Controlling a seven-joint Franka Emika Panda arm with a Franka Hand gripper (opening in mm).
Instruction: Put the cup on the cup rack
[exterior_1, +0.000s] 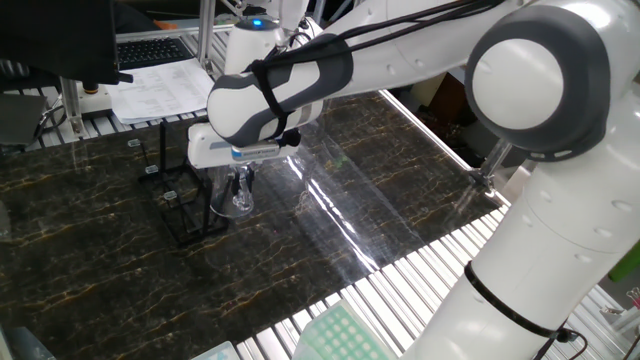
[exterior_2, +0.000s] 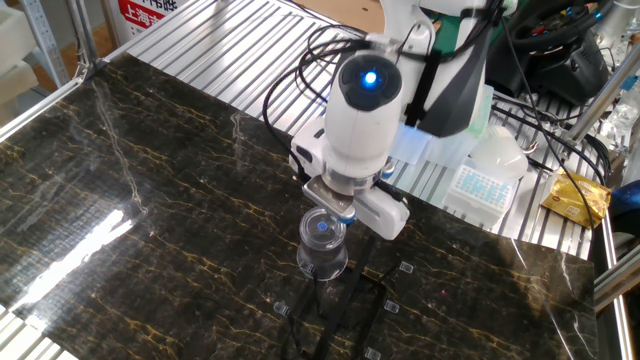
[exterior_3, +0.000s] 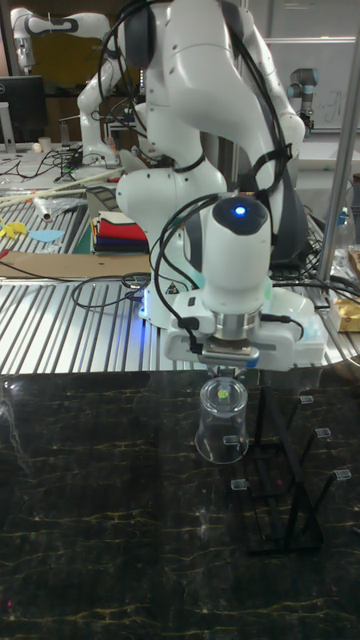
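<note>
While clenched on it, gripper (exterior_3: 226, 383) holds cup (exterior_3: 222, 424) inverted, empty, beside cup rack (exterior_3: 290, 487).

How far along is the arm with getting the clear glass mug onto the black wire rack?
Done: the small clear glass mug is grasped, upside down in the two-finger gripper. In hand: it hangs beside the black wire cup rack, close to the dark marbled table; whether it touches a peg or the tabletop I cannot tell. Left: seating it over a pale-capped peg and letting go.
</note>
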